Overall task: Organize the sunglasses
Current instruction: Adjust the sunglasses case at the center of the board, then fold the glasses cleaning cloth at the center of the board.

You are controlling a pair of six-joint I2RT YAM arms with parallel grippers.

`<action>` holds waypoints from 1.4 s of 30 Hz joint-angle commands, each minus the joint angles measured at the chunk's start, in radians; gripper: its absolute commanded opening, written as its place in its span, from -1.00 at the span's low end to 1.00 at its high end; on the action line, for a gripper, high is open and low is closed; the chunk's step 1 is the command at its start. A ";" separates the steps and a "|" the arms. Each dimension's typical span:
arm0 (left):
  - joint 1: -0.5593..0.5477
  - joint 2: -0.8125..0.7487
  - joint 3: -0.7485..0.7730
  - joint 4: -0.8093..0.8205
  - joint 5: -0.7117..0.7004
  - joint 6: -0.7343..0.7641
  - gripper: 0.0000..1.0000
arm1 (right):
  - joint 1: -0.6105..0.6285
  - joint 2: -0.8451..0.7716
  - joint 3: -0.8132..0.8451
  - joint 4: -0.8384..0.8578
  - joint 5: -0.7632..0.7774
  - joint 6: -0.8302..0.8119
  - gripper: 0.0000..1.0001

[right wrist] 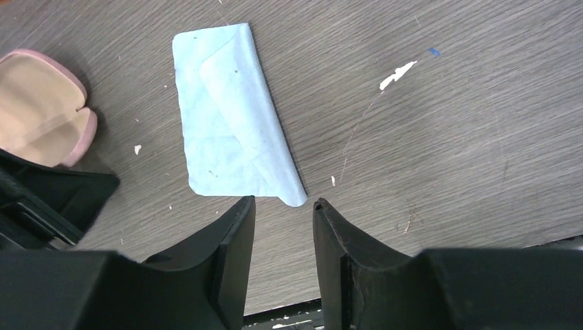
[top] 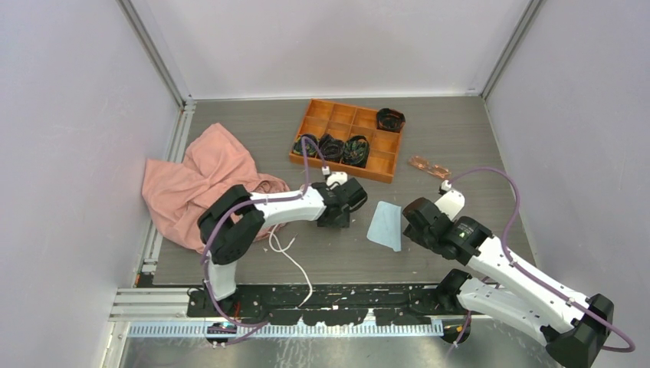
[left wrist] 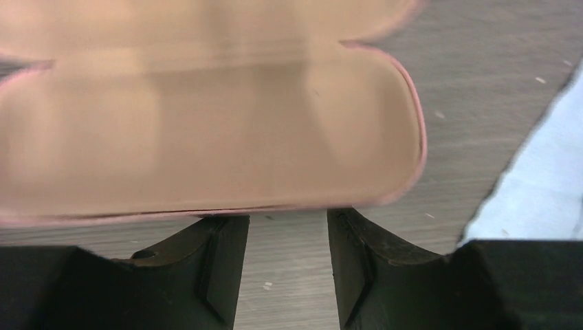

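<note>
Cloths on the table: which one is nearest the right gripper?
The small folded light blue cloth; the big pink cloth lies crumpled far left.

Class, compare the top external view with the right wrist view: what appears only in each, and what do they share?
Only the top external view shows the sunglasses, lying right of the orange divided tray, and the pink fabric at the left. Only the right wrist view shows the open pink case with its tan lining, and that the right claw is open, holding nothing. Both show the light blue cloth lying on the grey table.
</note>
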 commanded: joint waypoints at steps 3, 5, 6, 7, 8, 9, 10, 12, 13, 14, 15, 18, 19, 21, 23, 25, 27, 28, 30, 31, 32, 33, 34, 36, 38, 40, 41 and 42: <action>0.104 -0.061 -0.080 0.011 -0.038 0.062 -0.05 | -0.003 0.001 0.010 0.034 0.014 -0.010 -0.15; 0.116 -0.066 -0.079 0.012 -0.036 0.084 -0.05 | -0.002 0.002 0.010 0.036 0.013 -0.009 -0.15; 0.116 -0.068 -0.074 0.009 -0.029 0.093 -0.05 | -0.003 0.001 0.010 0.038 0.012 -0.009 -0.15; 0.116 -0.070 -0.069 0.004 -0.009 0.099 -0.05 | -0.002 0.003 0.009 0.039 0.013 -0.012 -0.15; 0.108 -0.074 -0.068 0.004 0.007 0.101 -0.05 | -0.002 0.005 0.008 0.037 0.015 -0.014 -0.15; 0.098 -0.081 -0.066 0.001 0.014 0.104 -0.04 | -0.001 0.006 0.009 0.037 0.014 -0.017 -0.15; 0.073 -0.090 -0.063 -0.009 0.011 0.105 -0.04 | -0.003 0.008 0.008 0.036 0.010 -0.019 -0.15; 0.016 -0.118 -0.054 -0.037 0.002 0.095 -0.03 | -0.002 0.014 0.005 0.036 0.007 -0.021 -0.15; -0.015 -0.132 -0.050 -0.048 0.000 0.085 -0.01 | -0.002 0.015 0.002 0.036 0.005 -0.020 -0.15; -0.049 -0.150 -0.046 -0.050 0.000 0.068 0.00 | -0.002 0.015 0.000 0.038 0.006 -0.019 -0.15; -0.079 -0.166 -0.039 -0.047 0.000 0.050 0.02 | -0.002 0.014 -0.002 0.041 0.007 -0.019 -0.15; -0.124 -0.169 -0.024 -0.003 0.045 0.001 0.05 | -0.002 0.016 0.000 0.051 0.015 -0.020 -0.15; -0.126 -0.161 -0.021 0.015 0.054 -0.017 0.06 | -0.002 0.019 0.003 0.054 0.016 -0.021 -0.15; -0.125 -0.129 -0.010 0.045 0.061 -0.038 0.15 | -0.002 0.023 0.007 0.054 0.018 -0.025 -0.15; -0.124 -0.078 0.027 0.060 0.089 -0.052 0.29 | -0.003 0.023 0.011 0.047 0.017 -0.024 -0.14; -0.124 -0.019 0.086 0.067 0.121 -0.070 0.37 | -0.002 0.015 0.013 0.033 0.023 -0.021 -0.14; -0.124 0.030 0.123 0.071 0.141 -0.099 0.35 | -0.002 -0.007 0.015 0.012 0.035 -0.017 -0.14; -0.124 0.047 0.133 0.073 0.147 -0.110 0.32 | -0.002 -0.019 0.014 0.002 0.040 -0.013 -0.14; -0.125 0.085 0.146 0.096 0.171 -0.120 0.28 | -0.004 -0.047 0.012 -0.015 0.048 -0.006 -0.14; -0.125 0.099 0.153 0.095 0.179 -0.126 0.25 | -0.003 -0.057 0.010 -0.024 0.053 -0.004 -0.14; -0.125 0.112 0.160 0.094 0.183 -0.133 0.22 | -0.003 -0.067 0.010 -0.031 0.057 -0.002 -0.14; -0.125 0.122 0.166 0.094 0.187 -0.138 0.19 | -0.004 -0.074 0.010 -0.037 0.060 -0.001 -0.14; -0.126 0.132 0.169 0.094 0.192 -0.142 0.15 | -0.004 -0.078 0.009 -0.043 0.061 0.000 -0.14; -0.125 0.141 0.172 0.095 0.202 -0.148 0.07 | -0.003 -0.078 0.008 -0.046 0.061 0.002 -0.14; -0.125 0.146 0.168 0.101 0.202 -0.150 0.00 | -0.004 -0.079 0.008 -0.043 0.059 0.004 -0.14; -0.125 0.147 0.168 0.106 0.202 -0.152 -0.08 | -0.004 -0.077 0.006 -0.041 0.058 0.003 -0.14; -0.126 0.148 0.169 0.110 0.208 -0.153 -0.11 | -0.004 -0.078 0.007 -0.039 0.057 0.002 -0.14; -0.126 0.148 0.169 0.112 0.214 -0.154 -0.14 | -0.004 -0.078 0.007 -0.039 0.056 0.001 -0.14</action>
